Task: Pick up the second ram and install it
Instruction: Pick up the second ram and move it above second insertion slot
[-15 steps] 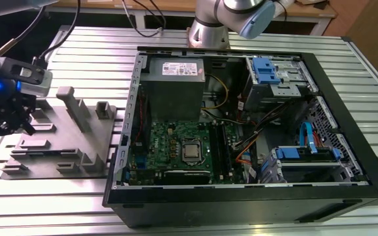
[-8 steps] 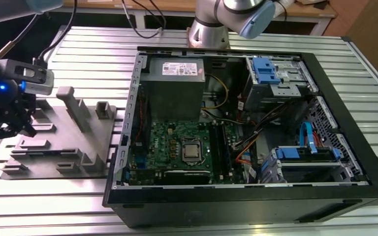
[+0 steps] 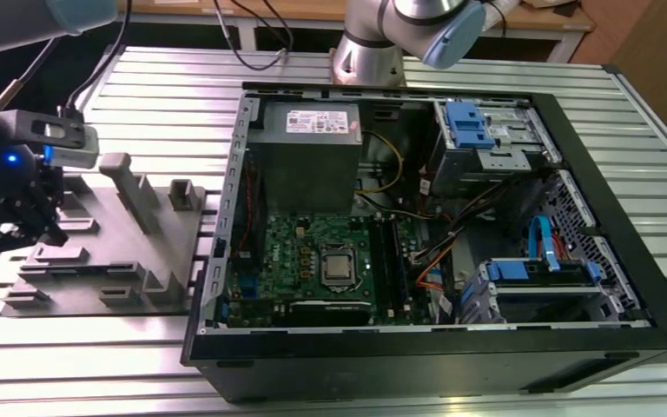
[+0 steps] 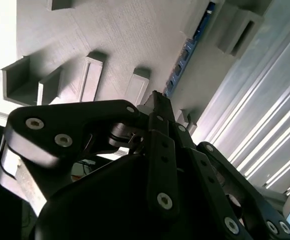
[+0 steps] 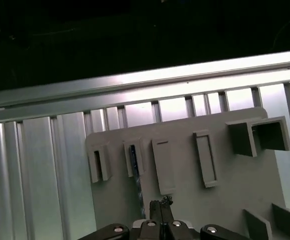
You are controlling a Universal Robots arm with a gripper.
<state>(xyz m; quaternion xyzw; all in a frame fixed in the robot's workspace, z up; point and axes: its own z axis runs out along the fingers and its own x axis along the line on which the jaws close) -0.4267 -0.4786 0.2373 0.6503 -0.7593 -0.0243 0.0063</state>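
Note:
The second ram (image 5: 135, 167) is a narrow blue-green stick standing on edge in a slot of the grey holder plate (image 5: 234, 185). In the second wrist view the second ram (image 4: 186, 51) runs away from the fingertips across the holder plate (image 4: 120, 35). My gripper (image 5: 160, 204) hovers over the plate with its fingers pressed together and nothing between them; its tips sit just beside the stick's near end. The exterior view has the gripper (image 3: 27, 228) at the far left, above the holder plate (image 3: 108, 261).
An open computer case (image 3: 611, 261) lies to the exterior view's right of the plate, with the green motherboard (image 3: 299, 261) and its black slot rails (image 3: 389, 261) inside. The plate carries several upright grey blocks (image 3: 136, 195). All rests on a ribbed metal table (image 3: 160, 95).

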